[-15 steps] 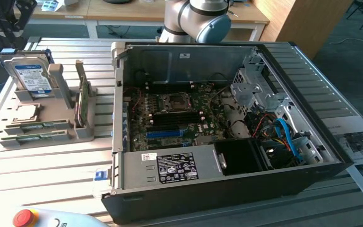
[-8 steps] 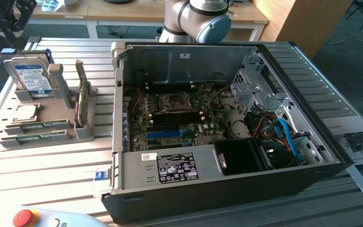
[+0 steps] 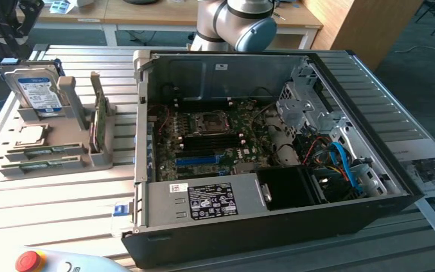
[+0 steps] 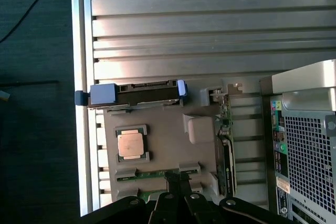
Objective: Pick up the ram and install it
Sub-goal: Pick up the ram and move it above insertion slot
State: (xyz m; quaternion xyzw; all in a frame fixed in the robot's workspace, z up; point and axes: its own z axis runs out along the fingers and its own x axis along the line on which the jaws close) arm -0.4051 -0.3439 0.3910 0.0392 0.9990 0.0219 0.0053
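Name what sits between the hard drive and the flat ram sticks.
The square CPU chip, between hard drive and ram sticks on the grey holder; the exterior view shows it.

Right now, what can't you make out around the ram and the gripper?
Thin green ram stick, wrist view: part covered by the black gripper.
Grey robot arm, exterior view: cut off by the top edge.
Black motherboard memory slots, exterior view: too small to tell whether any is filled.
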